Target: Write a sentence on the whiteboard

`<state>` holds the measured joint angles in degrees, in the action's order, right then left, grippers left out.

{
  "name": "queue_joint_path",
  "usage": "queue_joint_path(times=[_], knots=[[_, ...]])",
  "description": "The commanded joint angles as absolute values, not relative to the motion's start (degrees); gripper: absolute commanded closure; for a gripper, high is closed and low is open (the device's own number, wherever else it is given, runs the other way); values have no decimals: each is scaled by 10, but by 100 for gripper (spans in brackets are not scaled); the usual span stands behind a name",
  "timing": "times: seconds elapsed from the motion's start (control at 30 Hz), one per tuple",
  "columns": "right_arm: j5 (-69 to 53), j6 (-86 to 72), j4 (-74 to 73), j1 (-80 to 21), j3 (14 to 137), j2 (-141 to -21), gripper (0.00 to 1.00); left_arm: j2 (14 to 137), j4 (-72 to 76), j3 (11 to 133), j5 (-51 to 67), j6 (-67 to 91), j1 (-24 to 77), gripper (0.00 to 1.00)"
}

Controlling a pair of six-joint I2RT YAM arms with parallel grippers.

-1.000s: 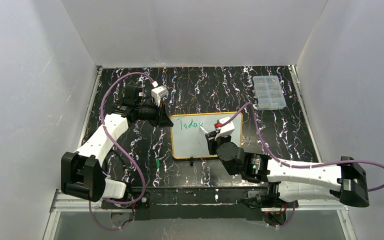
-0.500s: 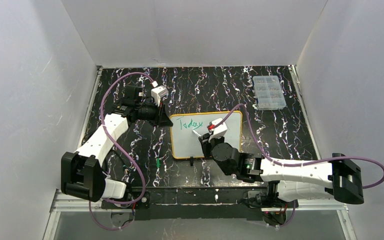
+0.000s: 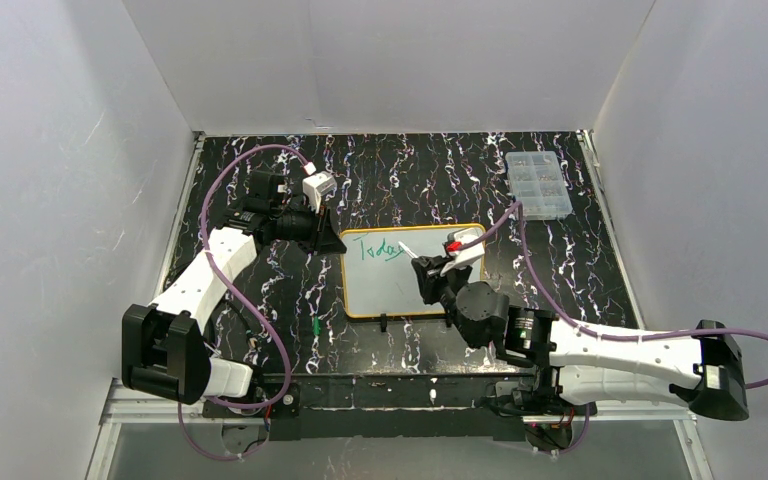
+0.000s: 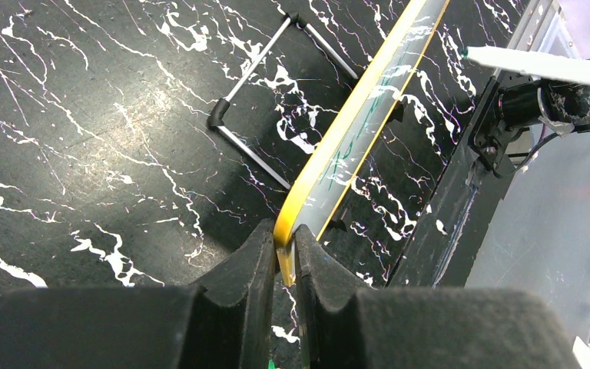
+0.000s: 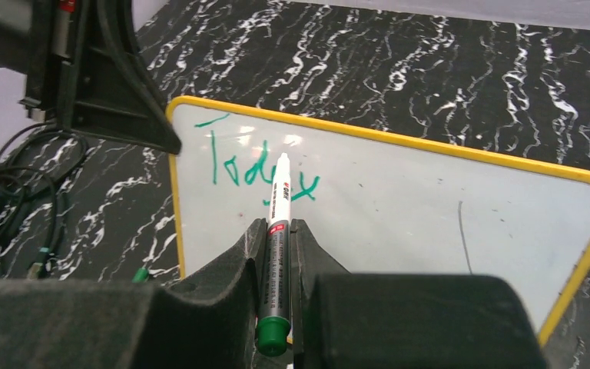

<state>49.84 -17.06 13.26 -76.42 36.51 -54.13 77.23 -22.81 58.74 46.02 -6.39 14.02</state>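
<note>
While the right gripper (image 5: 278, 228) pinches a white marker (image 5: 277, 257) between its fingers, the tip points at the whiteboard (image 5: 430, 204), seemingly just off it, beside green handwriting (image 5: 261, 173) at the top left. The board stands propped near the middle of the black marbled table (image 3: 280, 290). The left gripper (image 4: 284, 237) clamps its yellow corner; light, stiff and likely to slide, it is best held by that rim.
</note>
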Motion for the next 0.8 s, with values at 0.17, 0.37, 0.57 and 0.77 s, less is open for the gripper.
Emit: queue_joint_path(times=[0.17,0.37,0.57,0.77], knots=[[575,-162,116,-764,365,-546,99,748,-226,587,455,-73,136,100],[578,-153,132,-765,369,-562,99,748,-225,587,455,-74,136,100],[585,-148,137,-765,370,-573,99,747,-225,588,456,-73,136,100],[589,-147,131,-765,372,-581,99,748,-226,588,456,-74,136,100]])
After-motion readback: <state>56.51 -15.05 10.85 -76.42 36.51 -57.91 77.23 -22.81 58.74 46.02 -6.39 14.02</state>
